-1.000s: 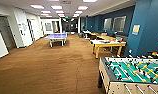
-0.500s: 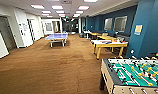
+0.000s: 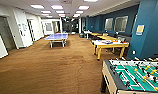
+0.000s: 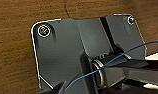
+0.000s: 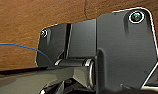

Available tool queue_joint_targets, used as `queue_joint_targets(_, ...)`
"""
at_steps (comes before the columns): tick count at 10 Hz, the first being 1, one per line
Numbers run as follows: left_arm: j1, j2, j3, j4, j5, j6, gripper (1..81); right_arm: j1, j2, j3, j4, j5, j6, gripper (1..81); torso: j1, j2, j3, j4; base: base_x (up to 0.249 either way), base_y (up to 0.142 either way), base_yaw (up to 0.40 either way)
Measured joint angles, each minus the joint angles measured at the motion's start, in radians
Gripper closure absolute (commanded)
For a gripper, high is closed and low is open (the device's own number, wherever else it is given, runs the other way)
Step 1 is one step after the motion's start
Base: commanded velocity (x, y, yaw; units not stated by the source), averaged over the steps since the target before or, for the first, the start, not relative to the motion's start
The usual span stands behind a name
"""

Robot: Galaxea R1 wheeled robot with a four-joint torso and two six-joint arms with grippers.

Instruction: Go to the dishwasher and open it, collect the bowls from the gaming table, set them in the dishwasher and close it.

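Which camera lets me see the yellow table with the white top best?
The head view. There the gaming table stands whole on the brown floor, beyond the football table, white top and yellow legs visible. Both wrist views look down at brown floor past the robot's own dark parts, so they tell nothing of it.

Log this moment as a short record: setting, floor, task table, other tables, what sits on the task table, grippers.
setting: long games room with blue walls on the right
floor: brown carpet
gaming table: white top, yellow legs, ahead on the right
football table: green field with rods, nearest, lower right
table-tennis table: blue, farther back, centre-left
on the gaming table: small items, too blurred to identify
grippers: cannot tell
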Motion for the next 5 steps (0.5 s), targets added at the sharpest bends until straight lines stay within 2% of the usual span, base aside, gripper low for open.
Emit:
queue_joint_targets(4,0.000,0.005,0.000,0.000,-0.003,0.001,1.0,-0.003,0.000,0.000,0.001,0.004,0.000,1.0,0.000,0.000,0.000,0.000,0.137,0.000,0.000)
queue_joint_targets(5,0.000,0.009,0.000,0.000,-0.006,0.001,1.0,-0.010,0.001,0.000,0.002,0.023,0.000,1.0,0.000,0.000,0.000,0.000,0.137,0.000,0.000)
